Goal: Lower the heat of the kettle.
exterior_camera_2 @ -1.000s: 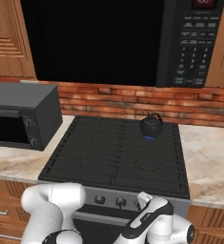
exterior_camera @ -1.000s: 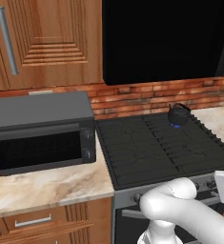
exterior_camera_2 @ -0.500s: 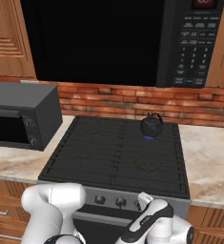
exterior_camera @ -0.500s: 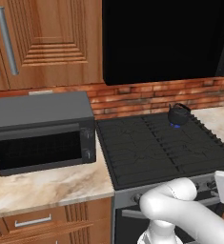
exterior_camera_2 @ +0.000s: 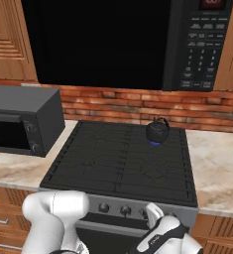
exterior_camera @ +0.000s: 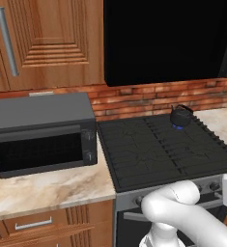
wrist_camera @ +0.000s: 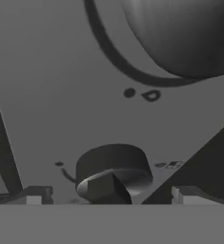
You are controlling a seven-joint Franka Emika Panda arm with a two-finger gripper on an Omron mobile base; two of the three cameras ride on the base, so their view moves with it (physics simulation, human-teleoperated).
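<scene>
White arm folded low | pincer (wrist_camera: 106, 195) released, straddling stove knob (wrist_camera: 112, 171)

Your arm (exterior_camera: 182, 212) is glossy white, built of thick rounded tubular links with smooth bulbous elbows, seen in front of the stove (exterior_camera: 158, 149). In the right base view a dark band with faint lettering runs along the white link (exterior_camera_2: 160, 238) below the stove's knobs. The pincer's fingertips (wrist_camera: 33, 195) are small, dark, blocky.

Base views: we look forward and down from left and right, sharing the stove (exterior_camera: 168, 149) (exterior_camera_2: 123, 163).
Hand view: we sit very near a stove knob (wrist_camera: 112, 171).
</scene>
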